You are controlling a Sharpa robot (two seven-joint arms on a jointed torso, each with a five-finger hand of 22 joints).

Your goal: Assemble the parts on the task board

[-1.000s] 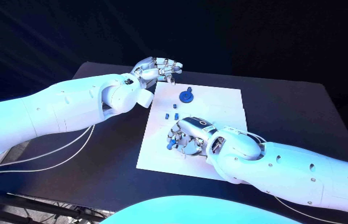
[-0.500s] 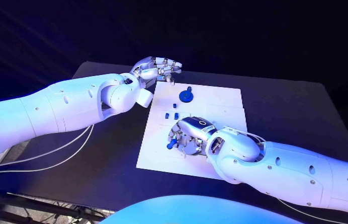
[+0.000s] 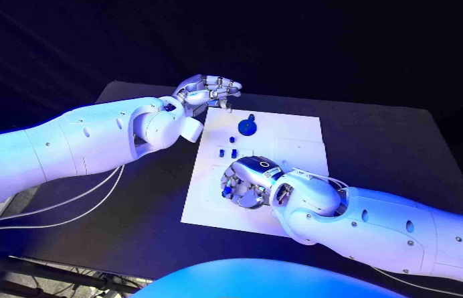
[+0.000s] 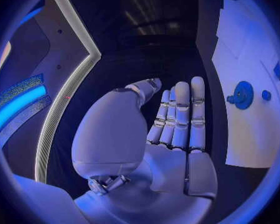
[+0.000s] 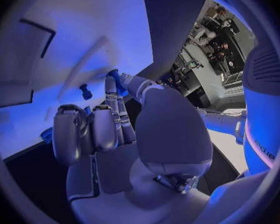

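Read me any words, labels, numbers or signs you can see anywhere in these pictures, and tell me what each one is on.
None can be read.
Task board: plain white, with faint outlines and no lettering.
Blue parts: no marks to be seen.
Left hand and right hand: no brand or number legible.
Room clutter in the right wrist view: too small and blurred to read.

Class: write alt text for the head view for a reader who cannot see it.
The right hand rests on the white board over a blue part. The left hand hovers at the board's far edge, near a blue gear.
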